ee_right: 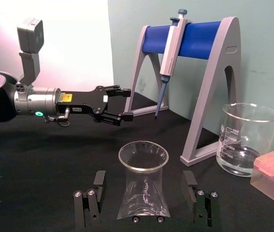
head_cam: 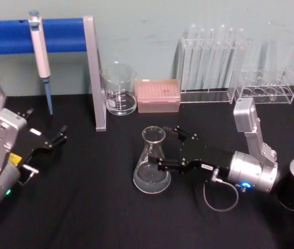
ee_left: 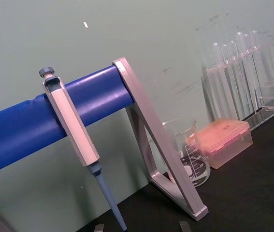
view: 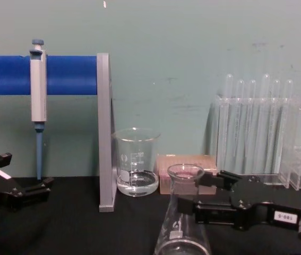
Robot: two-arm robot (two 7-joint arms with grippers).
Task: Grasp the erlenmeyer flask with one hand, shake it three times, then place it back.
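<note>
Our right hand (head_cam: 168, 147) is spread wide, with the flask (head_cam: 151, 171) standing between its fingers. If we squeeze crooked or too softly, it could tip or slip. Our left hand (head_cam: 59, 135) rests far off, fingers apart.

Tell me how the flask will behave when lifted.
Flask: clear glass, probably slippery, breakable if squeezed hard. Wide base, narrow neck: likely steady standing, bottom-heavy lifted. Right claw straddles it, open; left claw idle at left.

You're at a lab bench. A pipette (head_cam: 39, 44) hangs at ten o'clock. A beaker (head_cam: 120, 89) and test tubes (head_cam: 211, 59) stand near twelve and one.
</note>
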